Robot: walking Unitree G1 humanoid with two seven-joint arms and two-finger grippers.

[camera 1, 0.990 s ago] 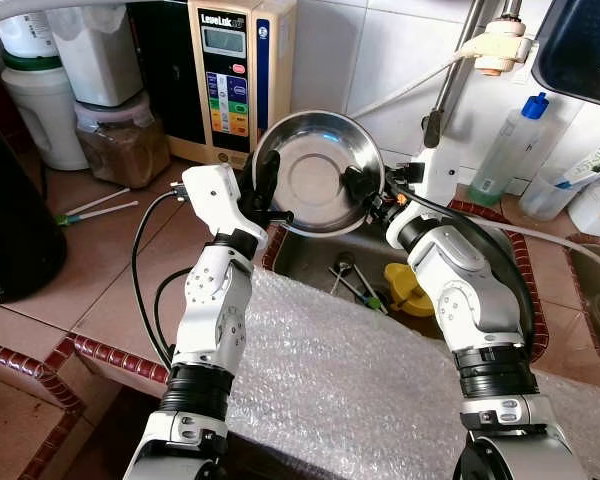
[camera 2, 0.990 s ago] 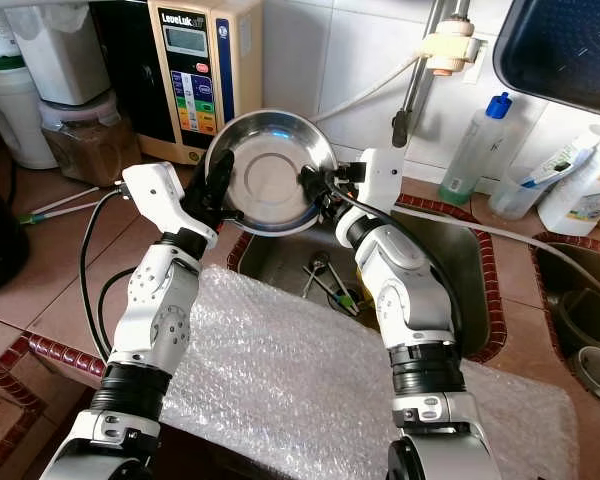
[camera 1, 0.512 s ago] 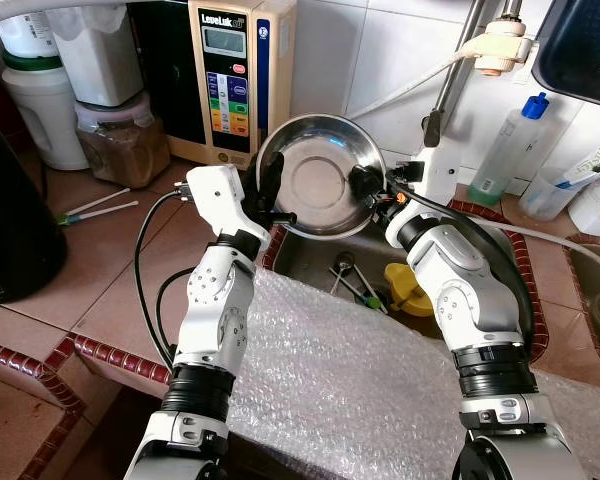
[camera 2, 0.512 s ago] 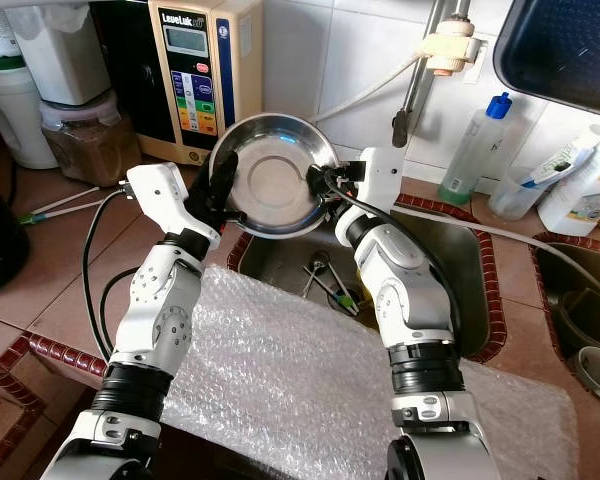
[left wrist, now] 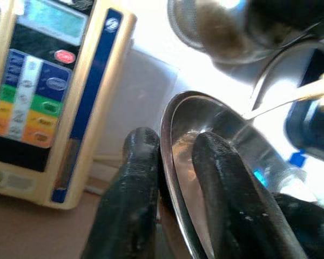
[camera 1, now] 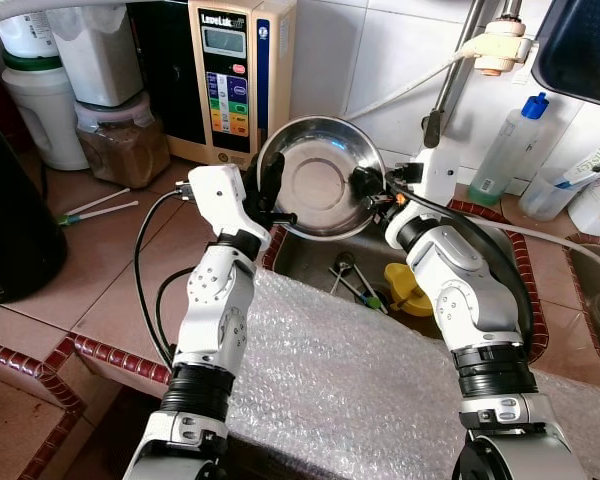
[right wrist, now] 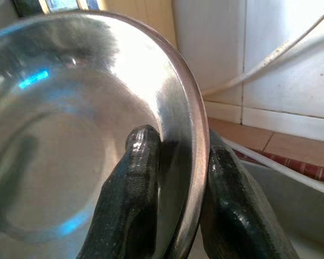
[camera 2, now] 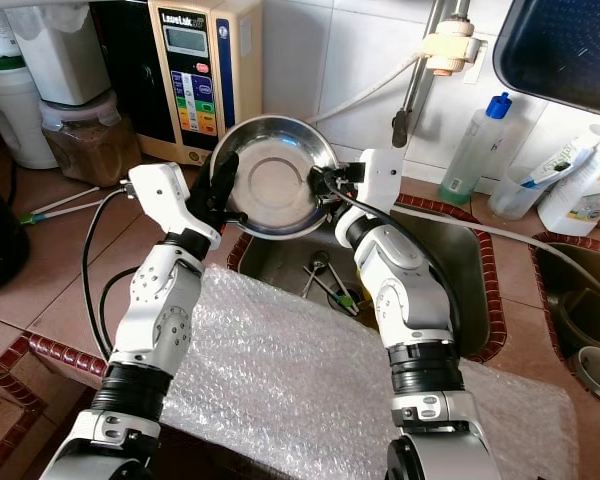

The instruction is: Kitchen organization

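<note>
Round shiny steel bowl rim pinched: left pincer; right pincer

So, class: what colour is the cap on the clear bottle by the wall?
Blue. The cap tops the clear bottle; left eye view shows it best.

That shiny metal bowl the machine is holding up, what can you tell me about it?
The steel bowl is round and shallow, with a flat circular base and a thin rolled rim, and its polished inside mirrors the room. It looks empty. It is held tilted on edge above the sink, inside facing the camera. The left gripper pinches its left rim and the right gripper its right rim, one finger each side.
</note>
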